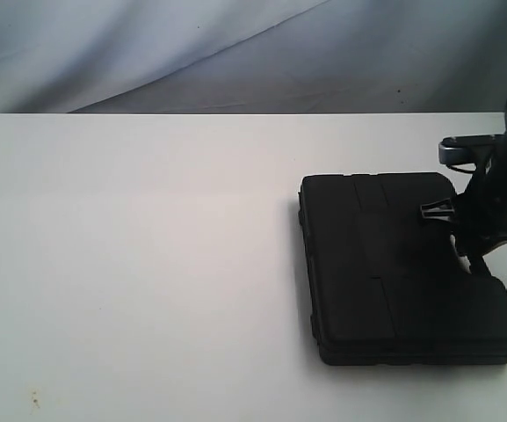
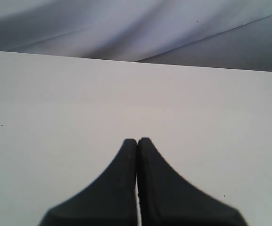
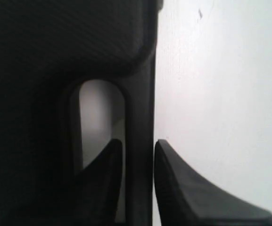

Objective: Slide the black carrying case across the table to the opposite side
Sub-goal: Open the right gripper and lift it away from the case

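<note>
The black case (image 1: 394, 264) lies flat on the white table (image 1: 130, 264), on the right side. My right gripper (image 1: 467, 251) reaches down at the case's right edge. In the right wrist view its jaws straddle the case's handle bar (image 3: 139, 108). One finger (image 3: 105, 179) sits inside the slotted cutout and the other lies outside on the table side. The right gripper (image 3: 138, 143) shows a thin gap on each side of the bar, so it is open. My left gripper (image 2: 137, 140) is shut on nothing over bare table (image 2: 55, 94), away from the case.
A grey-blue cloth backdrop (image 1: 235, 53) hangs behind the table's far edge. Bare white tabletop stretches left of the case. A few small specks (image 1: 34, 400) mark the front left corner.
</note>
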Motion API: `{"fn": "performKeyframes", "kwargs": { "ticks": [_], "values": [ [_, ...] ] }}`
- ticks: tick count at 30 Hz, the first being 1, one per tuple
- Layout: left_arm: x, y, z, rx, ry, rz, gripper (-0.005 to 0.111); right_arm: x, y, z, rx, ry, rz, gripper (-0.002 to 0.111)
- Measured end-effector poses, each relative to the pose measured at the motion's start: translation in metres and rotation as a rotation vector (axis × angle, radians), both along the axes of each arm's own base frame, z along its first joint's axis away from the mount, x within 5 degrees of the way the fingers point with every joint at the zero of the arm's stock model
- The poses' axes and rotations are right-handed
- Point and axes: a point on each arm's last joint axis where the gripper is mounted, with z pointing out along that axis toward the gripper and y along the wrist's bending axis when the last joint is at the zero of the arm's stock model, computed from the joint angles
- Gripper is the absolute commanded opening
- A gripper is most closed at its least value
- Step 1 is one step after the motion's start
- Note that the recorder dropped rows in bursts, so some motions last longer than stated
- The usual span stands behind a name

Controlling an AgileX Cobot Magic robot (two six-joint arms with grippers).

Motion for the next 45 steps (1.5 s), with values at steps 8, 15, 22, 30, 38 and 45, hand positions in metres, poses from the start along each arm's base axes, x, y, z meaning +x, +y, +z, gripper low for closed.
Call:
{"fn": "performKeyframes", "kwargs": {
  "ticks": [8,15,22,30,38,45],
  "values": [
    [0.000,0.000,0.000,0.000,0.000,0.000,0.000,0.001,0.000,0.008,0.007,-0.032,0.001,0.031],
    [0.000,0.000,0.000,0.000,0.000,0.000,0.000,0.002,0.000,0.049,0.042,-0.212,0.011,0.027],
    [0.000,0.000,0.000,0.000,0.000,0.000,0.000,-0.011,-0.003,0.133,0.084,-0.577,0.074,0.005],
    [0.000,0.000,0.000,0.000,0.000,0.000,0.000,-0.074,-0.011,0.187,0.132,-1.029,0.205,0.000],
    [0.000,0.000,0.000,0.000,0.000,0.000,0.000,-0.157,-0.026,0.193,0.169,-1.369,0.225,0.000],
    [0.000,0.000,0.000,0.000,0.000,0.000,0.000,-0.217,-0.038,0.214,0.088,-1.594,0.300,0.000]
  ]
}}
